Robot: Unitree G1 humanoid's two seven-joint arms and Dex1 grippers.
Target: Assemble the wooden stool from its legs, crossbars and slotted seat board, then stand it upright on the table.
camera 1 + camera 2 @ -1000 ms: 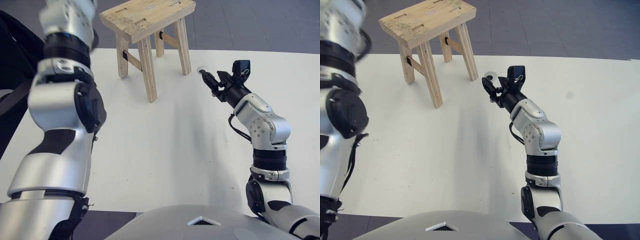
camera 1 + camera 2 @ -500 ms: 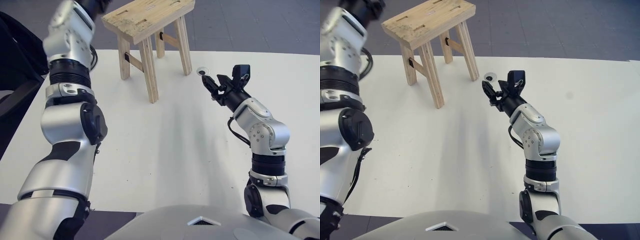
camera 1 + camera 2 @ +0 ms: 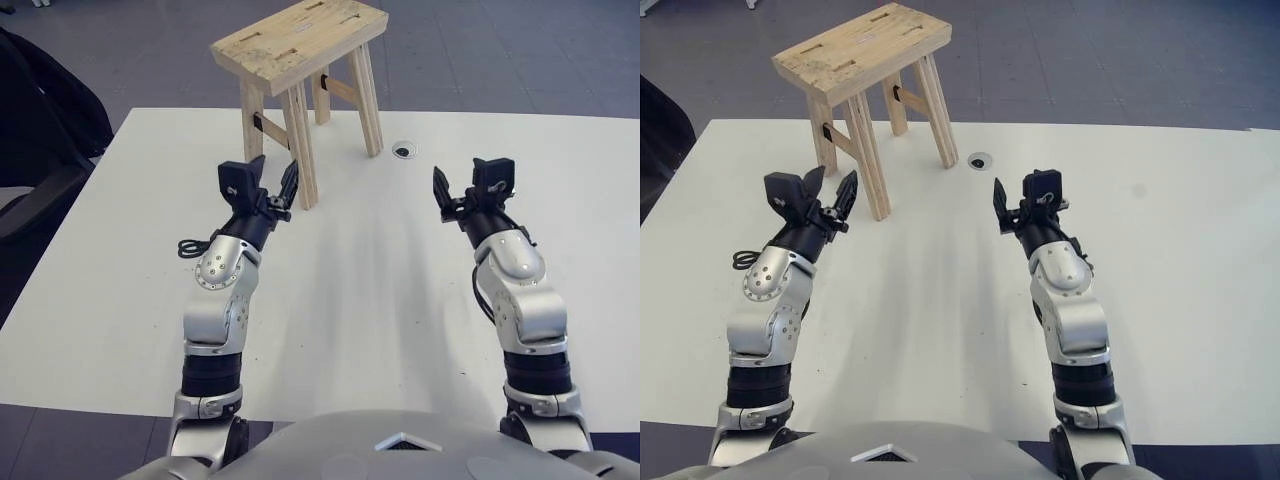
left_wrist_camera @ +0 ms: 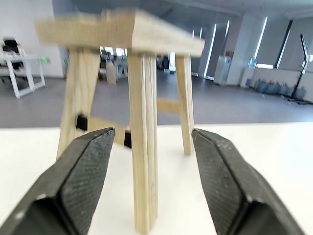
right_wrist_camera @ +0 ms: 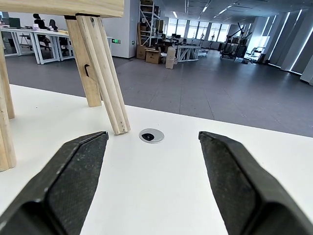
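The assembled wooden stool [image 3: 300, 40] stands upright on its legs at the far side of the white table [image 3: 350, 300], slotted seat on top and crossbars between the legs. My left gripper [image 3: 273, 182] hovers open just in front of the stool's nearest leg [image 4: 143, 147], which stands between the fingers' line of sight without being touched. Open and holding nothing, my right gripper [image 3: 458, 195] hangs over bare table to the right of the stool, pointing past the stool toward the cable hole.
A round cable hole [image 3: 403, 151] sits in the table right of the stool, ahead of the right gripper. A dark chair [image 3: 40, 130] stands off the table's left edge. Open white table lies between and in front of both arms.
My left arm has swung down from high beside the camera to low over the table in front of the stool. The right gripper has drawn back from the cable hole.
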